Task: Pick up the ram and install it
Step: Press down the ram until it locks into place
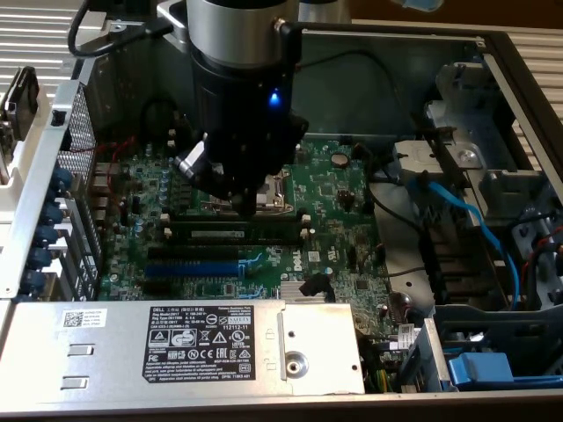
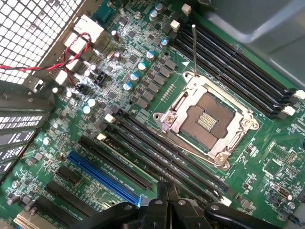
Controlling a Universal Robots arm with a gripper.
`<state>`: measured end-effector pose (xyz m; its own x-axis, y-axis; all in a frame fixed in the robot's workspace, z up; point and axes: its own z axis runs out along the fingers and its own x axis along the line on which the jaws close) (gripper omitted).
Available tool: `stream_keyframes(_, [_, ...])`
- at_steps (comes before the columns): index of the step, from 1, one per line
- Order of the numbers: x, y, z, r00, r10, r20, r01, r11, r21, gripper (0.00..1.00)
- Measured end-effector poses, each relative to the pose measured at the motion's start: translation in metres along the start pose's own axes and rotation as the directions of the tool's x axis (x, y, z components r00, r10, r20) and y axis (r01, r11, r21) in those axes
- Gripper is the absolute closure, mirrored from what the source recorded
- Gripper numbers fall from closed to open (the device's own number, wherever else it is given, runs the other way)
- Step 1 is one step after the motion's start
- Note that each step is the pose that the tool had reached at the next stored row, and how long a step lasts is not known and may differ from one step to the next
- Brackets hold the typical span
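Note:
The ram (image 1: 233, 235) is a long dark green stick with a narrow white label. It lies along a black slot on the green motherboard (image 1: 343, 189), between the slot's white end clips. My gripper (image 1: 248, 207) hangs just above and behind the ram's middle; contact cannot be told. In the wrist view the gripper (image 2: 166, 187) is shut, its dark fingers (image 2: 161, 193) pressed together with nothing between them, over the row of long black slots (image 2: 157, 152).
The open CPU socket (image 2: 207, 119) lies beside the slots. A blue expansion slot (image 2: 102, 174) runs parallel to them. A metal power supply box (image 1: 176, 347) borders the board in front. Blue cables (image 1: 475, 220) and drive bays fill the exterior view's right. Red wires (image 2: 47, 62) cross near the rear grille.

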<state>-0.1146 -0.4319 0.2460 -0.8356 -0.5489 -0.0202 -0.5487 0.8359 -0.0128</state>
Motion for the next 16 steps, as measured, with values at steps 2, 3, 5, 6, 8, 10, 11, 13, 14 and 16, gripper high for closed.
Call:
stream_keyframes(2, [0.0000, 0.0000, 0.0000, 0.9996, 0.028, -0.0003, -0.028, 0.9996, 0.0005, 0.90])
stream_keyframes(3, [0.0000, 0.0000, 0.0001, 0.9990, 0.044, -0.0004, -0.044, 0.9990, 0.0009, 0.90])
stream_keyframes(5, [0.0000, 0.0000, 0.0001, 0.9974, 0.073, -0.0008, -0.073, 0.9974, 0.0014, 0.90])
stream_keyframes(6, [0.0000, 0.0000, 0.0001, 0.9962, 0.087, -0.0009, -0.087, 0.9962, 0.0017, 0.90])
stream_keyframes(8, [0.0000, 0.0000, 0.0001, 0.9933, 0.116, -0.0012, -0.116, 0.9933, 0.0024, 0.90])
stream_keyframes(10, [0.0000, 0.0000, 0.0001, 0.9895, 0.144, -0.0016, -0.144, 0.9895, 0.0030, 0.90])
stream_keyframes(11, [0.0000, 0.0000, 0.0001, 0.9871, 0.160, -0.0017, -0.160, 0.9871, 0.0034, 0.90])
stream_keyframes(13, [0.0000, 0.0000, 0.0001, 0.9817, 0.190, -0.0020, -0.190, 0.9817, 0.0040, 0.90])
stream_keyframes(14, [0.0000, 0.0000, 0.0000, 0.9786, 0.206, -0.0022, -0.206, 0.9786, 0.0044, 0.90])
stream_keyframes(16, [0.0000, 0.0000, 0.0001, 0.9718, 0.236, -0.0024, -0.236, 0.9718, 0.0051, 0.90])
